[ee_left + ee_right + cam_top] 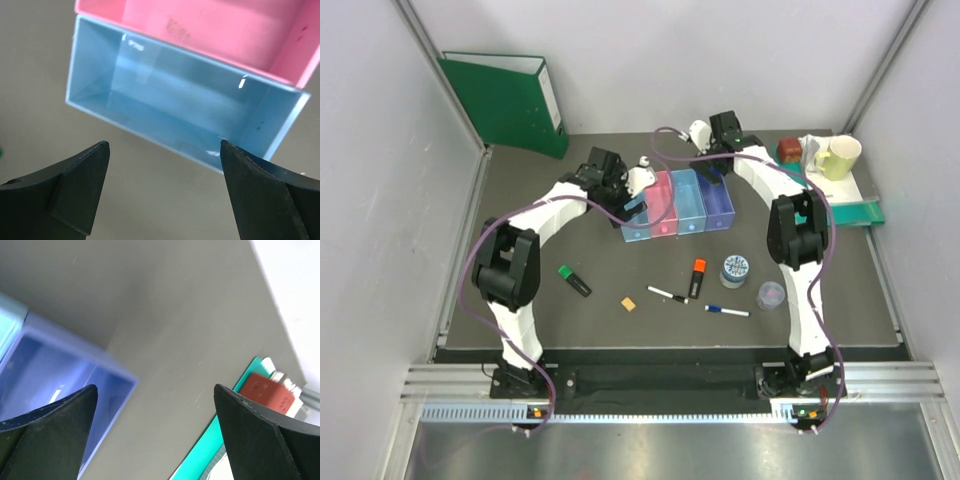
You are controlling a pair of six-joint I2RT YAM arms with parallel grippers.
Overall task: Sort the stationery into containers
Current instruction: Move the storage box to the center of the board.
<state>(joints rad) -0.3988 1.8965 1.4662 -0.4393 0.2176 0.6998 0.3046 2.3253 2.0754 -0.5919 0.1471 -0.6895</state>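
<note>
Only blurred print shows on the tub (735,268).

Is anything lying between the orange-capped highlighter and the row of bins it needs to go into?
Nothing visible does. Only bare mat lies between the orange-capped highlighter and the row of bins. The round tub sits beside the highlighter, out of that path.
</note>
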